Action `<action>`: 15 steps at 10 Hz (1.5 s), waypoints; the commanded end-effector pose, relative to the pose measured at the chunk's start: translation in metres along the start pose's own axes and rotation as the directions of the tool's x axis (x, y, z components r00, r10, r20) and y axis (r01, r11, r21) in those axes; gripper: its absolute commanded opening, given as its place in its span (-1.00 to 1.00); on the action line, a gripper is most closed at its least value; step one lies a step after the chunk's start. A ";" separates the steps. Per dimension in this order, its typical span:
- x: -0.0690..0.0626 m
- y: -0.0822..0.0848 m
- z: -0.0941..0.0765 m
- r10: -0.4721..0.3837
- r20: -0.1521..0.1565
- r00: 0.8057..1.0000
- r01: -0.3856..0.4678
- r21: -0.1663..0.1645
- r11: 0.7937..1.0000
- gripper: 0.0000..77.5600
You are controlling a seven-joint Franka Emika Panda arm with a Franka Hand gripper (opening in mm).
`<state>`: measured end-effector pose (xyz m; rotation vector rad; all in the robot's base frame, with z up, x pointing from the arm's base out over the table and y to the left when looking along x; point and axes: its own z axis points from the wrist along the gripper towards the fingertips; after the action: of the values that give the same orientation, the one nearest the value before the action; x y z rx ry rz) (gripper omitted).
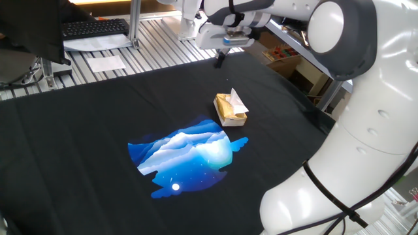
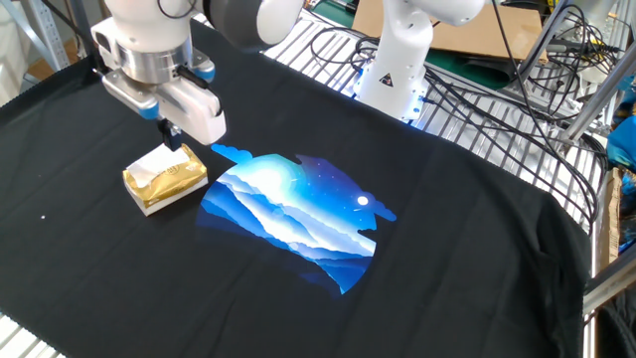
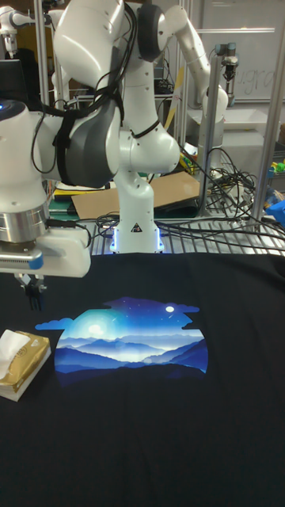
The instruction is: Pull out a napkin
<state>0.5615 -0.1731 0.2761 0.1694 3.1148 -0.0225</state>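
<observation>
A small yellow-tan box [image 1: 230,112] lies on the black cloth, and the white napkin [image 1: 238,101] sticks up out of its top. The other fixed view shows the box [image 2: 165,179] and napkin [image 2: 159,159] at the left, and the tall fixed view has the box [image 3: 24,363] and napkin [image 3: 13,345] at the lower left. My gripper [image 1: 220,60] hangs above the cloth, short of the box and apart from it. Its dark fingers look pressed together with nothing between them. It hovers just behind the box [image 2: 171,132] and above it [image 3: 33,295].
A blue mountain print [image 1: 186,156] covers the middle of the black cloth [image 1: 78,130]. A flat white paper sheet [image 1: 106,63] and a keyboard [image 1: 95,27] lie on the slatted table behind. A second robot's base [image 2: 396,60] and cables [image 2: 517,89] stand at the far side.
</observation>
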 end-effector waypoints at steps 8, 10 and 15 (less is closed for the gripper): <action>-0.002 0.002 -0.004 -0.029 -0.009 1.000 0.029 0.006 1.000 -1.00; -0.001 0.002 -0.003 -0.021 -0.009 1.000 0.021 0.009 1.000 -1.00; -0.002 0.003 -0.003 -0.038 -0.003 0.999 0.038 0.014 0.999 -1.00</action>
<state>0.5625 -0.1701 0.2772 0.1150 3.1262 -0.0386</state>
